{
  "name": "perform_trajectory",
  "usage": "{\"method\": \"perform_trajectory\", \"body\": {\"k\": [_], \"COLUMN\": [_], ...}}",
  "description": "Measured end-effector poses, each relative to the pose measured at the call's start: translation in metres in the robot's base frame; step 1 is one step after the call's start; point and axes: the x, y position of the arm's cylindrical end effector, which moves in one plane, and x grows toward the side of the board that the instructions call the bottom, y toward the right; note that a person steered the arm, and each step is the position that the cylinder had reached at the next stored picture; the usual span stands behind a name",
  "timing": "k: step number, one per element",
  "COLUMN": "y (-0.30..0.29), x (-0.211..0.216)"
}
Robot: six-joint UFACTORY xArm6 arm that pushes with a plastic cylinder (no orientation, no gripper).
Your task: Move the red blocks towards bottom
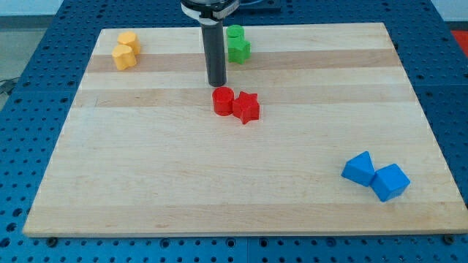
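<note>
A red cylinder block and a red star block lie side by side and touching, a little above the middle of the wooden board. My tip is the lower end of the dark rod, just above the red cylinder toward the view's top, very close to it or touching it. The star lies to the right of the cylinder and slightly lower.
Two yellow blocks lie together at the top left. Two green blocks lie at the top, just right of the rod. Two blue blocks lie at the bottom right near the board's edge.
</note>
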Motion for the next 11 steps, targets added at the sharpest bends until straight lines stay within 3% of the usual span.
{"method": "perform_trajectory", "body": {"k": [1,2,3,4,7,11], "y": [0.0,0.005,0.005,0.005,0.091,0.055], "x": [0.01,0.064,0.062,0.0,0.007,0.059]}}
